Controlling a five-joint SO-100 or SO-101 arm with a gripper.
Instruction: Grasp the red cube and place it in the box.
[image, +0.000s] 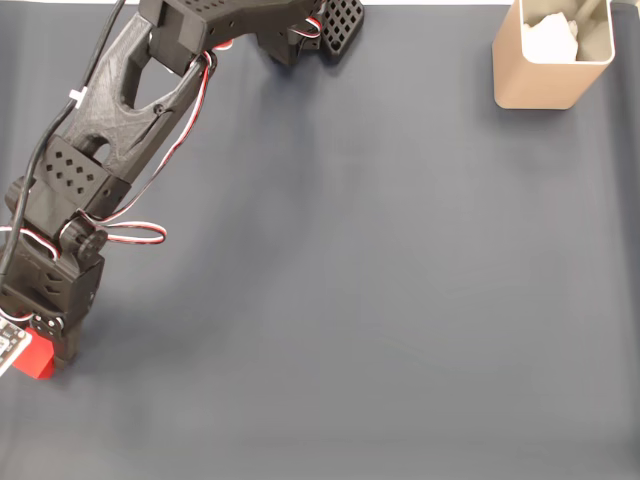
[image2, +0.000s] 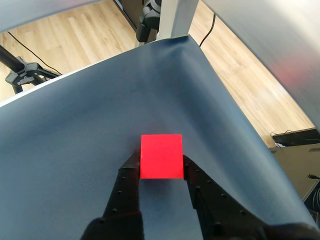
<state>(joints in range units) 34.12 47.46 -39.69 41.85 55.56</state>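
The pincer (image2: 161, 167) is gripping the red cube (image2: 161, 156) between its two fingers (image2: 129, 175), low over the dark tabletop (image: 380, 300). The box (image: 545, 70) is standing well apart from the pincer.

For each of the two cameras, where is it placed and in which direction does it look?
Fixed view: sits above, looks straight down on the grey table; the black arm reaches to the lower left, the box stands top right.
Wrist view: rides on the arm, looks along the claw, fingers on both sides of the red cube.
Shared: the cube, the table.
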